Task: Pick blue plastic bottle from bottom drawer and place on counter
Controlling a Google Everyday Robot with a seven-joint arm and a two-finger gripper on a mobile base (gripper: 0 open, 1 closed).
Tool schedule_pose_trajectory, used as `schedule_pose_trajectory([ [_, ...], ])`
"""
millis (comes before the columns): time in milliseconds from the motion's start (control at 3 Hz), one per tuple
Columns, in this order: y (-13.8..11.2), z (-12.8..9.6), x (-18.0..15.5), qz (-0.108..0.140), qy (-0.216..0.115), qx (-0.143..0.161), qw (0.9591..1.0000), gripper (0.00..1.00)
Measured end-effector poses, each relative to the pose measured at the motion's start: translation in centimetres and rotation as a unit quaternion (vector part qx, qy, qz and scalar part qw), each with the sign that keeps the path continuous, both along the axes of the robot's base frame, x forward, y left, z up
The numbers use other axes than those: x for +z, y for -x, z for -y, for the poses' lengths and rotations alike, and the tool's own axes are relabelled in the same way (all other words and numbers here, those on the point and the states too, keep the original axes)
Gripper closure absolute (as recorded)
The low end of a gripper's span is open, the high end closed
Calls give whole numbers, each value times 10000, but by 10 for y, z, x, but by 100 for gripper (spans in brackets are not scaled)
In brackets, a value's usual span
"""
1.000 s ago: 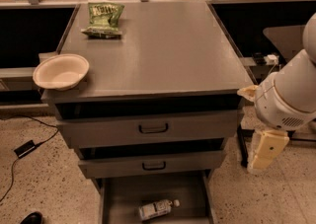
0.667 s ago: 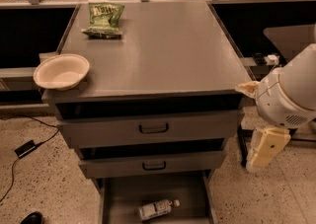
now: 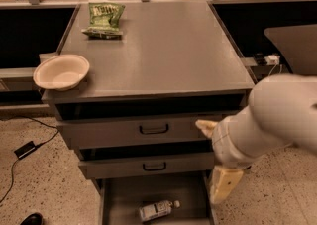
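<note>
The blue plastic bottle [image 3: 157, 210] lies on its side in the open bottom drawer [image 3: 115, 200], white cap pointing right, near the drawer's middle front. The counter [image 3: 163, 55] is the flat grey top of the cabinet. My white arm comes in from the right, and my gripper [image 3: 224, 183], cream-coloured, hangs in front of the cabinet's right edge at the level of the lower drawers. It is above and to the right of the bottle and holds nothing that I can see.
A green snack bag [image 3: 104, 19] lies at the counter's back left. A cream bowl [image 3: 61, 72] sits on the counter's front left corner, overhanging the edge. Two upper drawers with dark handles [image 3: 154, 129] are shut. A cable and a black adapter [image 3: 25, 149] lie on the floor at left.
My arm and gripper have moved left and down, from beside the cabinet's right side to in front of its lower right corner, closer to the open bottom drawer. The bottle has not moved.
</note>
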State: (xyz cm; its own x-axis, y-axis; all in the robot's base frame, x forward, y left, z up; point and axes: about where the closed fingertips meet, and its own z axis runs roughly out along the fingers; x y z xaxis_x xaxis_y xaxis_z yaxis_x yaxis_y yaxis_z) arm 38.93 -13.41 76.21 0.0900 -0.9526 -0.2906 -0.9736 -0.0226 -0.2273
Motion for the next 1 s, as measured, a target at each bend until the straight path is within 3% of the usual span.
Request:
schedule_pose_trajectory([
  [333, 19, -16, -96, -273, 95, 194, 9994, 0],
  [667, 29, -11, -119, -230, 121, 147, 9996, 0],
  [1000, 29, -22, -115, -183, 275, 338, 9989, 0],
])
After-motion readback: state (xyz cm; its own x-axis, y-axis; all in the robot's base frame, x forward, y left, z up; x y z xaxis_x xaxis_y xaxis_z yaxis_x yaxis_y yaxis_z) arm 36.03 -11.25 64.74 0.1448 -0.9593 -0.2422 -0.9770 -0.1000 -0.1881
